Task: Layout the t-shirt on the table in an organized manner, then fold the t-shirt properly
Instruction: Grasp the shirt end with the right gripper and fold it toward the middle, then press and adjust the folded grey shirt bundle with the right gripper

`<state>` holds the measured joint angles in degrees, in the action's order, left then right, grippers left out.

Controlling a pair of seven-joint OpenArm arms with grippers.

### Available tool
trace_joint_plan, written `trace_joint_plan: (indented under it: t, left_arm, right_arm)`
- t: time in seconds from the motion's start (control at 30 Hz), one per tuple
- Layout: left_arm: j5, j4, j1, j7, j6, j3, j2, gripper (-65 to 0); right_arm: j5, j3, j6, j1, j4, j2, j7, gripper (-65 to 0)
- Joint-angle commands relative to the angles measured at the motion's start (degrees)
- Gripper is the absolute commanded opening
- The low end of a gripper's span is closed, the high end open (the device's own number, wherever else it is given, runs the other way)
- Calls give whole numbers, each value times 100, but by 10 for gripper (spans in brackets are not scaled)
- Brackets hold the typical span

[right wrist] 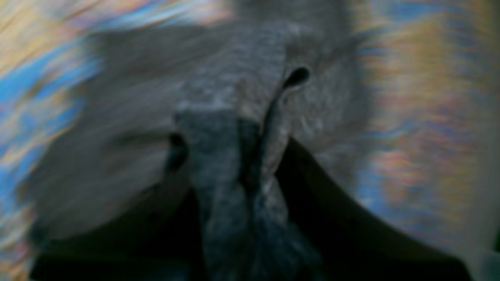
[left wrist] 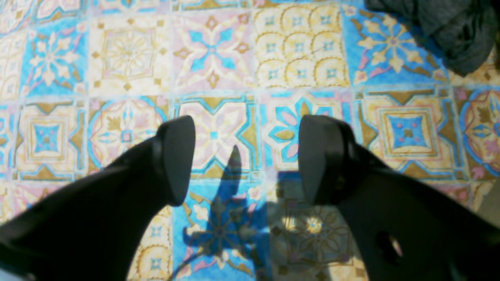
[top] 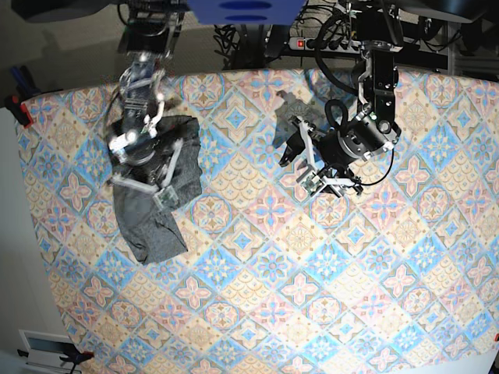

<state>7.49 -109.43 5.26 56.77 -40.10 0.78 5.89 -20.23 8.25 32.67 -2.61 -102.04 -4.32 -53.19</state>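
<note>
The dark-grey t-shirt (top: pixel 152 226) lies crumpled in a long heap on the left part of the tiled table (top: pixel 273 257) in the base view. My right gripper (top: pixel 153 178) is over the heap's upper half. In the blurred right wrist view this gripper (right wrist: pixel 234 156) is shut on a bunched fold of the t-shirt (right wrist: pixel 230 117). My left gripper (top: pixel 299 165) hangs open and empty over bare cloth near the table's middle back, well right of the shirt. In the left wrist view its fingers (left wrist: pixel 175 156) stand wide apart, and an edge of the t-shirt (left wrist: pixel 449 31) shows at the top right.
Cables and a power strip (top: pixel 312 43) lie behind the table's far edge. A red clamp (top: pixel 19 109) grips the table's left edge. The left arm's shadow (left wrist: pixel 230 203) falls on the cloth between its fingers.
</note>
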Motion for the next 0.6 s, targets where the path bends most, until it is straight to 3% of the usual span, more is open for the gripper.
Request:
trace_joint_plan:
  t: [0.0, 0.37, 0.57]
  left_arm:
    - [65, -95, -64, -117, 10, 6, 4, -242]
    - [65, 11, -73, -117, 10, 6, -13, -242]
    - [65, 160, -73, -117, 10, 6, -13, -242]
  right_arm:
    - [-4, -117, -62, 125, -218, 32, 93, -650]
    - [-12, -900, -62, -16, -218, -100, 110, -649]
    - [-12, -1419, -62, -121, -218, -74, 75, -529]
